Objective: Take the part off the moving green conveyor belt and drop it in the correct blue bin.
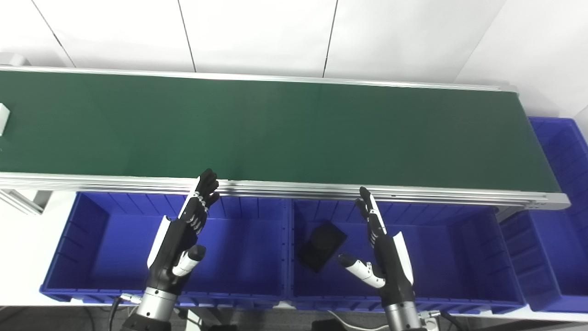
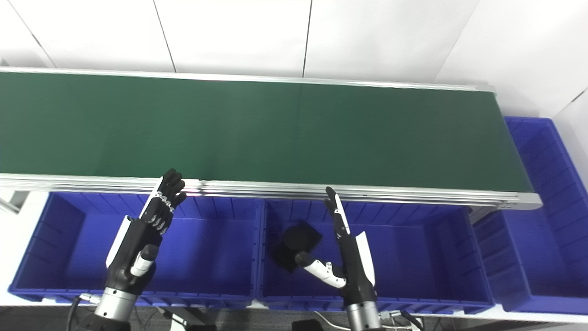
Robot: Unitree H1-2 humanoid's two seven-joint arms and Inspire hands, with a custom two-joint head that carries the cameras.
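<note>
Both hands, left (image 1: pixel 183 230) and right (image 1: pixel 383 248), hover spread and empty over the bins (image 1: pixel 239 289); a white part (image 1: pixel 2 118) enters at the belt's (image 1: pixel 294 133) far left edge. Waiting step, I judge; a dark part (image 1: pixel 321 246) already lies in the middle bin; next, the left hand must time a reach onto the belt.

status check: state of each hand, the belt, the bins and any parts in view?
left hand: open, empty, above left bin.
right hand: open, empty, above middle bin.
conveyor belt: bare except a white part at its left edge.
black part: lying in the middle bin.
left bin: no part visible.
</note>
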